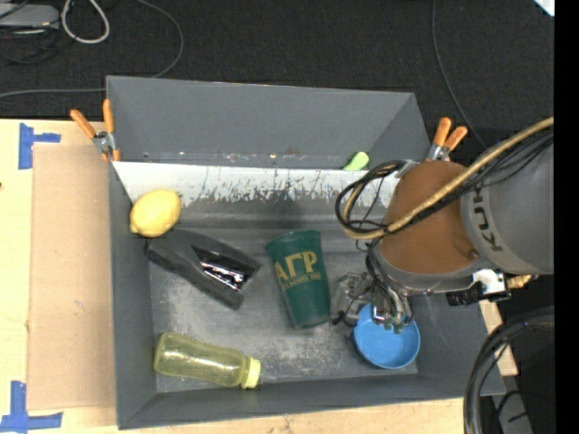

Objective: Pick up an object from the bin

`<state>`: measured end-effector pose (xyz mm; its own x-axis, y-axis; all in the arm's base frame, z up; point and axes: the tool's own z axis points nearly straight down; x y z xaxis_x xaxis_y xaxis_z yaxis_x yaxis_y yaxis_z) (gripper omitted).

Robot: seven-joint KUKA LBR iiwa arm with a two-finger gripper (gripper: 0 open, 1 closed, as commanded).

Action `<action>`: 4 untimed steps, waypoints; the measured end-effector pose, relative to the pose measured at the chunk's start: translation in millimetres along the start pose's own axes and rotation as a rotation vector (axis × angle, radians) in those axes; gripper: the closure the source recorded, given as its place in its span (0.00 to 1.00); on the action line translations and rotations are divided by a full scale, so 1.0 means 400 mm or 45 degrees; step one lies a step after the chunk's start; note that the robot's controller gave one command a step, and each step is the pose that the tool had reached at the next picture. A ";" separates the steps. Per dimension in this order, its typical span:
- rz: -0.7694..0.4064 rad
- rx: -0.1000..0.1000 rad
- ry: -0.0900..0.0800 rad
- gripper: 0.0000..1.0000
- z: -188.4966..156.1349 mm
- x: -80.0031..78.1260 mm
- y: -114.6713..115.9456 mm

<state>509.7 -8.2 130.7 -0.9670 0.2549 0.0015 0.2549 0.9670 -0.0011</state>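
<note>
Blue round dish (394,351) on scuffed grey bin (271,134) bottom, jaws over its far rim, grip cannot be told, green cup (300,278) just beside, dark cabled floor (271,25) beyond.

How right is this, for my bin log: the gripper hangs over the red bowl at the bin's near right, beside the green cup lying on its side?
Only the colour is wrong: the bowl is blue, not red. The camera view shows the gripper over the blue bowl at the bin's near right, beside the green cup lying on its side.
</note>
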 end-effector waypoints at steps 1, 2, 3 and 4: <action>-0.017 0.000 0.006 1.00 0.015 0.040 0.037; 0.005 -0.003 -0.002 1.00 0.041 0.046 0.019; -0.040 -0.003 0.002 1.00 0.154 0.053 0.061; 0.113 -0.001 0.003 1.00 0.148 0.059 0.063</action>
<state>493.2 22.2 71.6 -0.9406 0.3395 0.0035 0.3395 0.9406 -0.0008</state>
